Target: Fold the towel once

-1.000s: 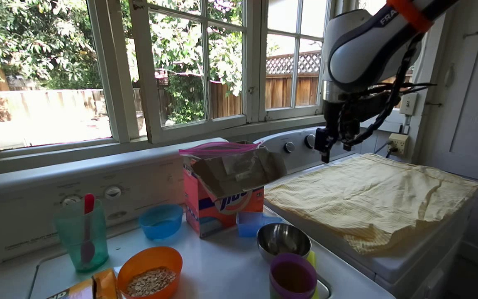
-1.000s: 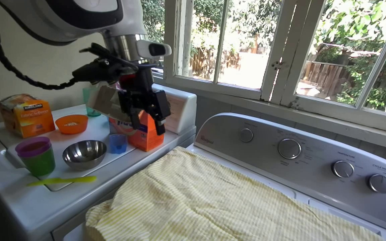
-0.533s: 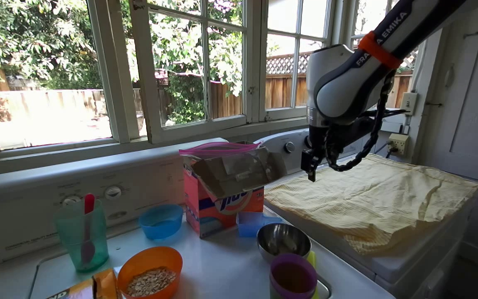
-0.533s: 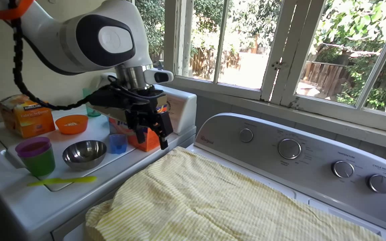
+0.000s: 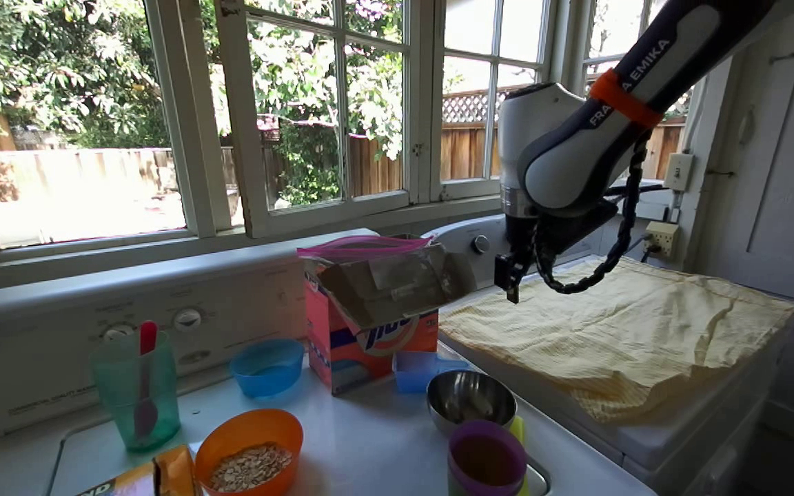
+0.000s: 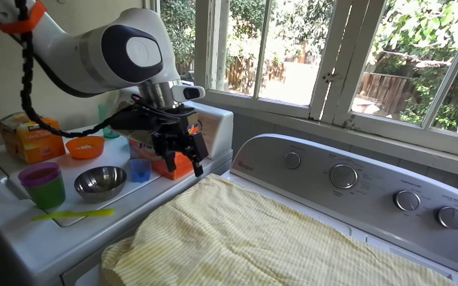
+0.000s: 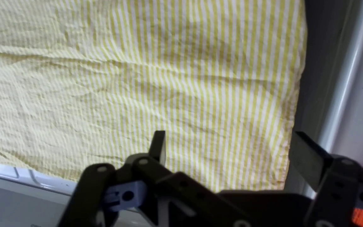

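The towel (image 6: 249,234), pale yellow with white stripes, lies spread and wrinkled over the top of the right-hand washer in both exterior views. My gripper (image 6: 185,168) hangs above the towel's corner nearest the detergent box, its fingers pointing down. In the wrist view, the gripper (image 7: 228,135) stands wide open with nothing between its pads. One finger (image 7: 158,146) is over the cloth; the other finger (image 7: 310,157) is just past the towel's side edge, over the dark gap between the machines. The cloth is not touched as far as I can see.
A detergent box (image 5: 373,337) with raised flaps stands close beside the gripper. On the neighbouring machine sit a steel bowl (image 6: 100,183), a purple-rimmed cup (image 6: 43,186), a blue scoop (image 6: 139,170) and an orange bowl (image 5: 249,451). The washer's control panel (image 6: 316,174) rises behind the towel.
My arm has come down and towards the detergent box, bringing the gripper lower over the towel's corner; over the last half second it moved only slightly. The towel lies as before.
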Motion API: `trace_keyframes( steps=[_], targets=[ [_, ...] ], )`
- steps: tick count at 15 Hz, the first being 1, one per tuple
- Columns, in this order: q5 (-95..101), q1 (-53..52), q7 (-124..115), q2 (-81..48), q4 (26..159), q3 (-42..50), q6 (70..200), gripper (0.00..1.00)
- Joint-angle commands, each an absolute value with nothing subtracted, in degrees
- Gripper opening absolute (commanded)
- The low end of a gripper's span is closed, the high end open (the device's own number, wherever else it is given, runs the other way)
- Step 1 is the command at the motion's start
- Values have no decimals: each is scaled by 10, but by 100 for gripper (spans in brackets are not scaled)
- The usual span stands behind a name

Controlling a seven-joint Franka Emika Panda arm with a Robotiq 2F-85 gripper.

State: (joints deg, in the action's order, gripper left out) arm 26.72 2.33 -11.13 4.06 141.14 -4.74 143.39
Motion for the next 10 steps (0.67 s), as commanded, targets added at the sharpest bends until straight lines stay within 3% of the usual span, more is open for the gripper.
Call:
trace_keyframes(
  steps=[1,10],
  targets=[
    [334,7,-183,-2,1398,-53,1460,100],
    [372,-26,-247,-82,1377,-27,1501,100]
  ],
)
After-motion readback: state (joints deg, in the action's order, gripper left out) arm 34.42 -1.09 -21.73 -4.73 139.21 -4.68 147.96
